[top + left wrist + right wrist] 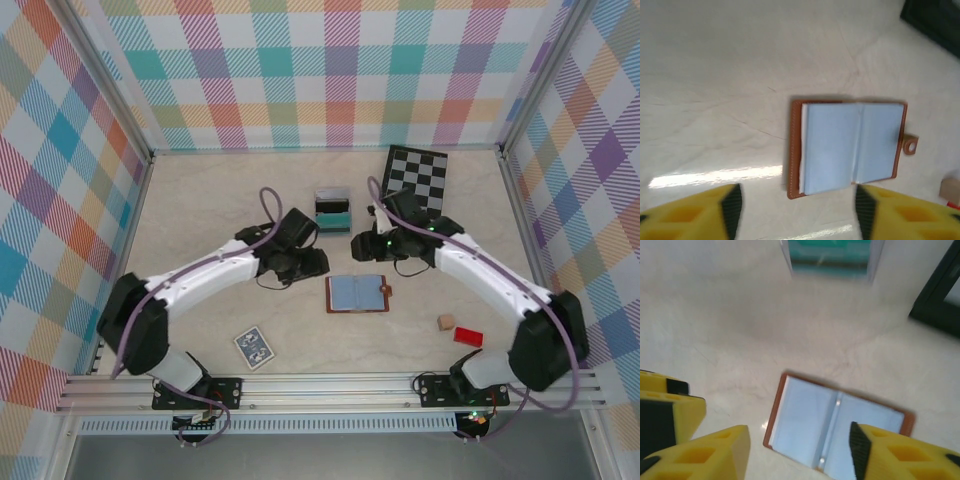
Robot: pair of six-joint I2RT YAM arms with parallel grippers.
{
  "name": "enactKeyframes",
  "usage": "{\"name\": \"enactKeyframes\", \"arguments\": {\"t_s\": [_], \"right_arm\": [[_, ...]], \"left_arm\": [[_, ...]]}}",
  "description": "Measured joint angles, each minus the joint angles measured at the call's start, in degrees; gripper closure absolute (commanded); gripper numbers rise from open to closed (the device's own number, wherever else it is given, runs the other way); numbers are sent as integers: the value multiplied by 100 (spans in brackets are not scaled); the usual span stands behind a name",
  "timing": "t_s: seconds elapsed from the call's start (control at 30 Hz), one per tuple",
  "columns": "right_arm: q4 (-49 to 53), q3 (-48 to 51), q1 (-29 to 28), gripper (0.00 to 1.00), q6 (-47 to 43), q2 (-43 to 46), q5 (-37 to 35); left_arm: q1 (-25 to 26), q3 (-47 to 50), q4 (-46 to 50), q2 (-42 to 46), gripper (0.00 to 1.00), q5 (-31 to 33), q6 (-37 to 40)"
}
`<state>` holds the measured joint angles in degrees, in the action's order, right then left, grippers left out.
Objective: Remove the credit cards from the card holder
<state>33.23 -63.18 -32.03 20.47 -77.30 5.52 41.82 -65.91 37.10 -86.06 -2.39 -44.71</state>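
The card holder (357, 294) lies open and flat on the table, brown leather outside, blue-grey pockets up, with its snap tab (388, 291) to the right. The credit cards are hidden; only a thin white edge (802, 145) shows beside the left pocket. My left gripper (318, 264) hovers just up-left of the holder. In the left wrist view it (797, 212) stands open above the holder (847, 145), with nothing between its fingers. My right gripper (362, 245) hangs just behind the holder. In the right wrist view it (797, 452) is open too, with the holder (825, 427) below it.
A grey-and-teal box (332, 208) stands behind the grippers, also in the right wrist view (832, 257). A black-and-white checkerboard (415, 175) lies at the back right. A blue patterned card deck (254, 346) sits front left. A small wooden block (446, 322) and a red block (468, 335) sit front right.
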Motion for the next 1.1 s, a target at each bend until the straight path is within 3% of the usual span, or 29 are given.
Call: {"name": "enactKeyframes", "arguments": {"t_s": [0.07,0.2,0.43,0.6,0.83,1.1], "right_arm": [[-28,-50,37,30,-52,411,-358],[-92,-44,291,1,-205,968,-1202],[-490,463,907,0,-363,1316,-2542],[-1370,1578,1626,0,-407,1482,-3073],[-2603,2658,2520,0,-490,1220,-3254],[-4019,3235,2918,0,-863,575,-3093]], "left_arm": [[-197,-4,269,431,13,435,35],[-713,42,638,1290,0,1541,111],[-1440,1110,275,2378,0,3528,501],[-1611,2212,-555,2791,0,4625,1102],[-2000,2896,-1915,2603,0,5184,1945],[-2459,3670,-3901,2085,0,4638,3152]]}}
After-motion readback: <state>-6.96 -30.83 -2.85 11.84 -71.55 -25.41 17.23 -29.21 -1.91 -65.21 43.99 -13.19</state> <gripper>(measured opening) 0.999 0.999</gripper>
